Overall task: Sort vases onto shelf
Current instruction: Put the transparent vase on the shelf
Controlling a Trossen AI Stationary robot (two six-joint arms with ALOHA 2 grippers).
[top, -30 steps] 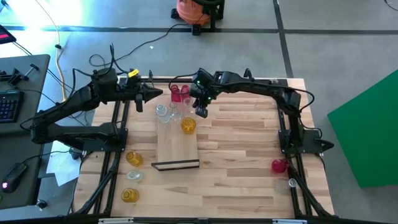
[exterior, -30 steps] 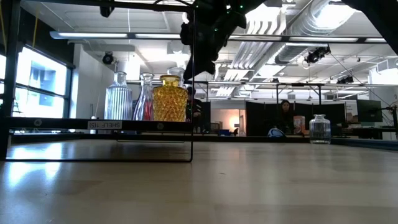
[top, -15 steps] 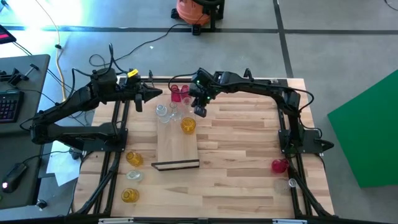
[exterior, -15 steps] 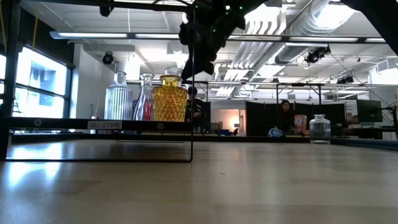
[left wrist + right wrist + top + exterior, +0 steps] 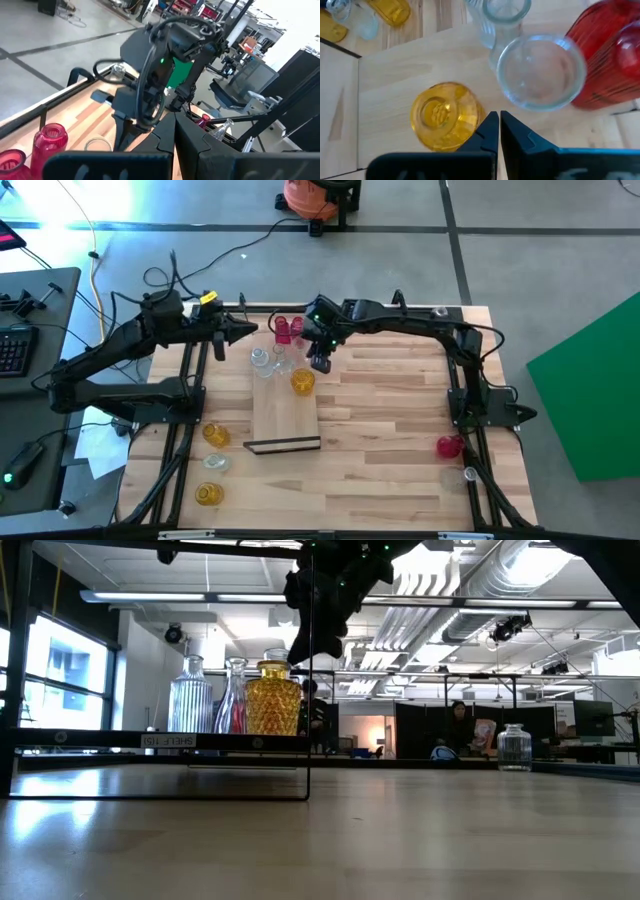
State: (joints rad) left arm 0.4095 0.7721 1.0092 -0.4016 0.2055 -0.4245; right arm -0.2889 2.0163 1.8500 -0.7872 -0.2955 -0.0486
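I see right pincer [image 5: 320, 364] closed, empty, above amber vase [image 5: 303, 381] on shelf [image 5: 285, 420], frame center. 2 red vases [image 5: 289, 329] just above. Left pincer [image 5: 251, 331] closed, upper left.

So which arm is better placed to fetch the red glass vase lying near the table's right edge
Probably the right. The red glass vase lies beside the right arm's base, and the shut right gripper hangs empty over the light-wood shelf. The left gripper is across the table.
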